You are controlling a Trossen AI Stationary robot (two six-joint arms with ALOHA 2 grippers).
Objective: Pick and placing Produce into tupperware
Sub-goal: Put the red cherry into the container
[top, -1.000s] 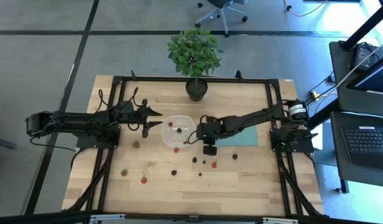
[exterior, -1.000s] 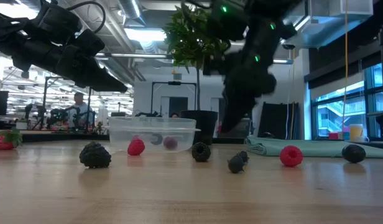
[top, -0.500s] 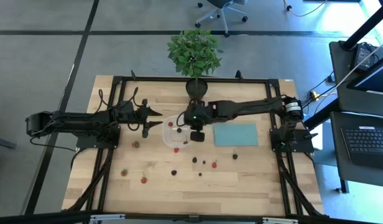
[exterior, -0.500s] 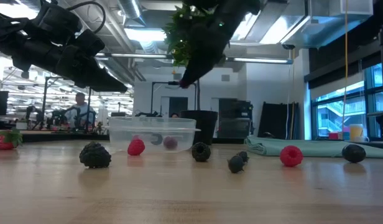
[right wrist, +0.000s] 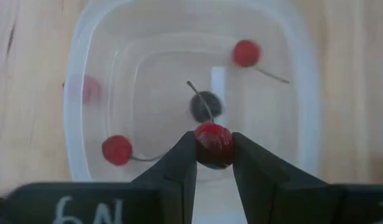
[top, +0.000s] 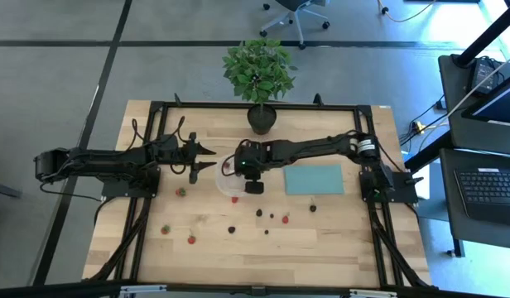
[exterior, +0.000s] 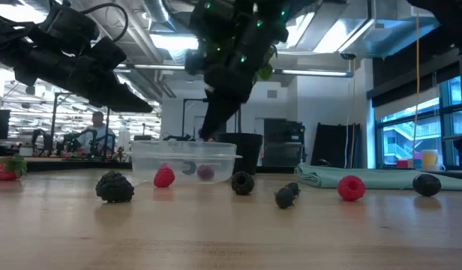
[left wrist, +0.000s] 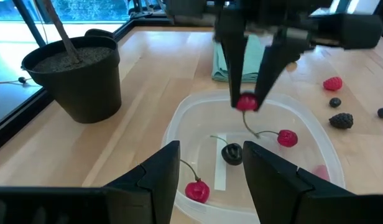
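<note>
High view: the right gripper is seen over the tupperware, its load hidden. Low view: contents are blurred. Right wrist view: a red berry is clamped above it. Left gripper is held apart, beside.

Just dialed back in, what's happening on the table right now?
The right pincer is shut on a red berry and holds it above the clear tupperware, not yet released. Inside the tupperware lie two red stemmed berries and a dark one. The left pincer hangs open beside the container, waiting. More red and dark berries lie loose on the wooden table, near a teal sheet.
</note>
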